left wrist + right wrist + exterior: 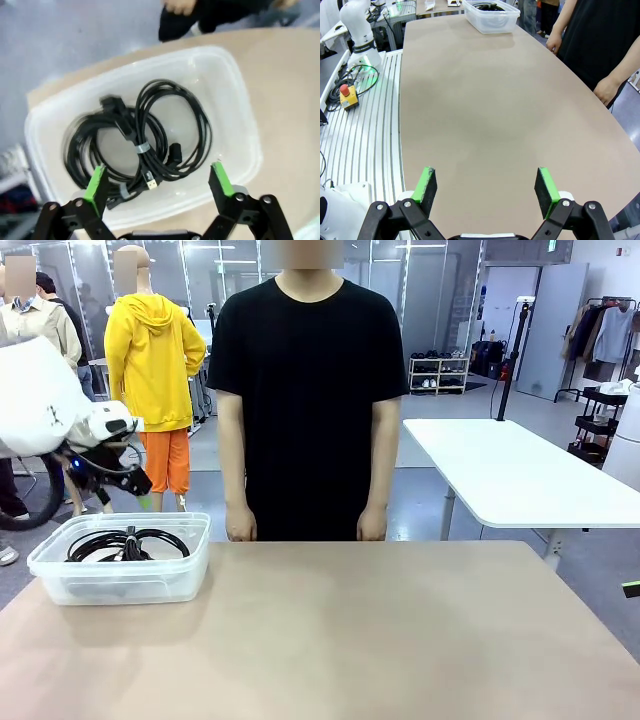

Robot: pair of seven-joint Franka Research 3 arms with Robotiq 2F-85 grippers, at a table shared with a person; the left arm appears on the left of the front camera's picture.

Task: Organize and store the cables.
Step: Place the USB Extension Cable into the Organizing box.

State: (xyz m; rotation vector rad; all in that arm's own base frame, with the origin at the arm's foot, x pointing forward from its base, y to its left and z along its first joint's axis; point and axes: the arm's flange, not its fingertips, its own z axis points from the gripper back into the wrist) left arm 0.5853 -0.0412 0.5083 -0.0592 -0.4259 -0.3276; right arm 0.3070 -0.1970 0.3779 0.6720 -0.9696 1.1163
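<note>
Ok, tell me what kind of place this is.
Probably a robot lab or test floor: a red emergency stop button beside the table, a ribbed metal mounting base, and white work tables beyond.

A tan table (400, 640) carries a clear plastic container (60, 580) near its left far corner. A person in a black T-shirt (310, 390) stands behind the table's far edge. A white table (510, 470) stands behind the person, to the right.

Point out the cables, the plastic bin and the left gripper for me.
cables (150, 135), left wrist view, on the coiled black cords.
plastic bin (120, 585), front view, on its near wall.
left gripper (159, 179), left wrist view, midway between its green pads.
</note>
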